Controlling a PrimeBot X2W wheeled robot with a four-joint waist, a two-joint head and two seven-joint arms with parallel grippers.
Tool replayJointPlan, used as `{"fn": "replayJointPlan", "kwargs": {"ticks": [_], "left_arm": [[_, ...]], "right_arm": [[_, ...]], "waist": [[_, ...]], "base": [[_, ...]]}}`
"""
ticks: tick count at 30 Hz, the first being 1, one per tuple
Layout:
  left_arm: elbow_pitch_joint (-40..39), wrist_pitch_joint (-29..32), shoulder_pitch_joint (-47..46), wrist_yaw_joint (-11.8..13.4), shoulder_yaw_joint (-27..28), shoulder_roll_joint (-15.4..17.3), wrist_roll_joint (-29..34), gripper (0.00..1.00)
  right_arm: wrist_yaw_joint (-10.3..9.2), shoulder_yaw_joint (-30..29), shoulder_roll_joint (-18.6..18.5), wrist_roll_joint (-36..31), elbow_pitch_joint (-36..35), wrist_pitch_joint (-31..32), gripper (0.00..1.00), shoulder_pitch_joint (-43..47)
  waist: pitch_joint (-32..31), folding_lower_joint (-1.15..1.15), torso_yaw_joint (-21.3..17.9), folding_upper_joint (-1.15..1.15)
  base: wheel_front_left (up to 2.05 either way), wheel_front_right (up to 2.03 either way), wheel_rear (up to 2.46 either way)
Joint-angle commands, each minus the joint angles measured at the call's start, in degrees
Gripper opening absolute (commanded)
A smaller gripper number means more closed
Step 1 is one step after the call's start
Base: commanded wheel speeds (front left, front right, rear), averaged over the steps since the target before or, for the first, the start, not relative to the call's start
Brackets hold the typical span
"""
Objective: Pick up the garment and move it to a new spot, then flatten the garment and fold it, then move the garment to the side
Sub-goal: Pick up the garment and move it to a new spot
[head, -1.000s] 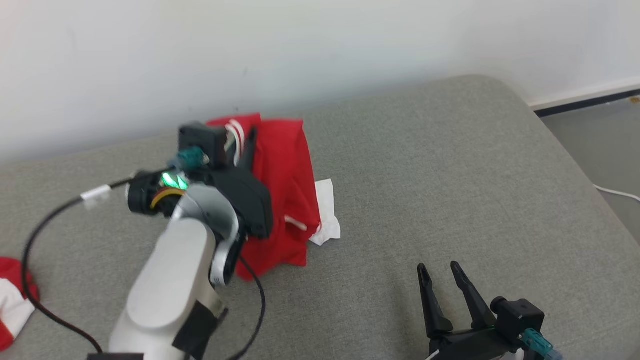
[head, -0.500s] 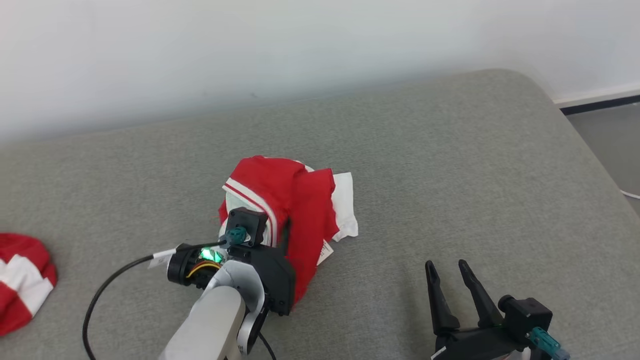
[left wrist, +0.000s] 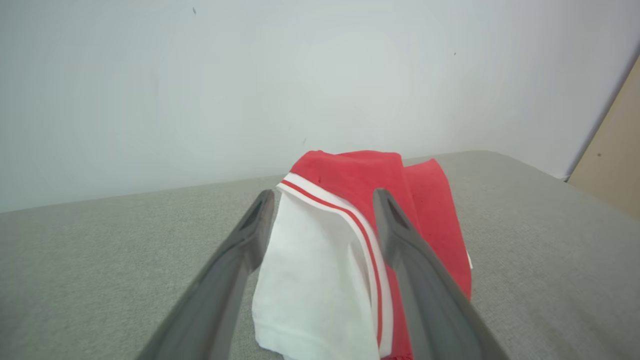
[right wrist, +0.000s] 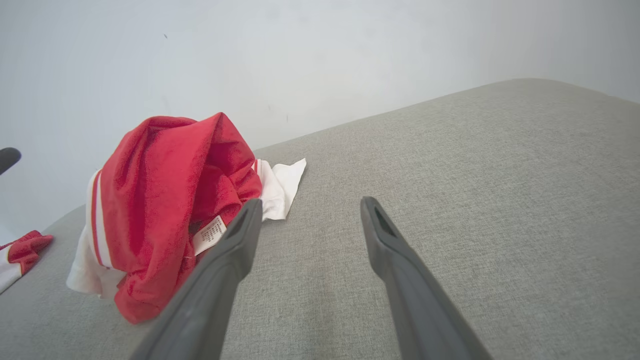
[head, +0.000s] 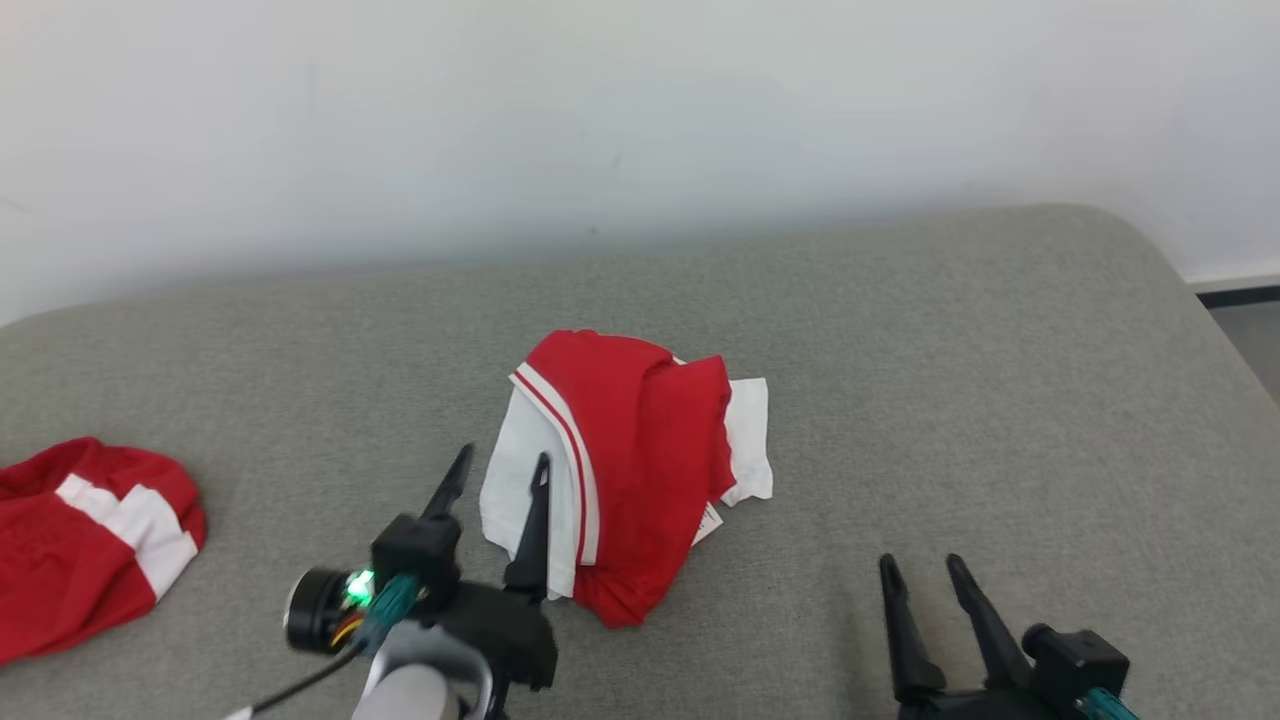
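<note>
Garment (head: pixel 640 470): lay crumpled at frame centre on the grey cushion (head: pixel 950 380), long axis up-down.
Left gripper (head: pixel 503 456): fingers stood apart, empty, at its white edge; the nearer arm.
Right gripper (head: pixel 918 562): fingers apart, empty, lower right, well apart.

Bare cushion (head: pixel 1000 400) lies open right of the garment (head: pixel 640 470) (another red heap (head: pixel 90 540) sits far left).
</note>
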Motion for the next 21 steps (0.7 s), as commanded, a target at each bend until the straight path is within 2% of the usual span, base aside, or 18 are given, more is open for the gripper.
{"fn": "replayJointPlan", "kwargs": {"ticks": [1, 4, 8, 12, 18, 21], "left_arm": [[-1.23, -0.51, 2.01, 0.71, 0.63, 0.49, -0.07, 1.00], [-6.30, -1.02, 6.21, 2.32, 3.31, 1.82, 1.00, 1.00], [-15.74, -1.06, 13.51, 3.19, 9.04, 1.34, 2.30, 1.00], [-21.73, -1.08, 19.47, 1.89, 13.86, 0.07, 3.84, 1.00], [-26.25, -1.09, 25.28, -0.93, 18.97, -1.43, 7.65, 1.00], [-27.45, -1.10, 28.15, -1.88, 21.81, -2.05, 7.62, 1.00]], "right_arm": [[-0.12, -0.49, 0.00, -0.83, -0.28, -0.29, 1.00, 0.93], [-0.12, -2.05, 0.04, -1.57, -1.03, -0.29, 1.00, 1.79], [-0.12, -3.31, 0.03, -2.09, -2.08, -0.29, 1.00, 2.50], [-0.12, -3.58, 0.04, -1.99, -3.02, -0.29, 1.00, 2.81], [-0.12, -1.65, 0.04, -2.70, -3.60, -0.29, 1.00, 3.20], [-0.12, -1.16, 0.02, -2.98, -3.94, -0.29, 1.00, 3.35]], "waist": [[-1.05, 0.00, 1.26, 0.00], [-1.51, 0.00, 2.18, 0.00], [-1.71, 0.00, 2.98, 0.00], [-1.77, 0.00, 3.67, 0.00], [-1.75, 0.00, 4.29, 0.00], [-1.75, 0.00, 4.43, 0.00]], "base": [[0.00, 0.00, 0.00], [0.00, 0.00, 0.00], [0.00, 0.00, 0.00], [0.00, 0.00, 0.00], [0.00, 0.00, 0.00], [0.00, 0.00, 0.00]]}}
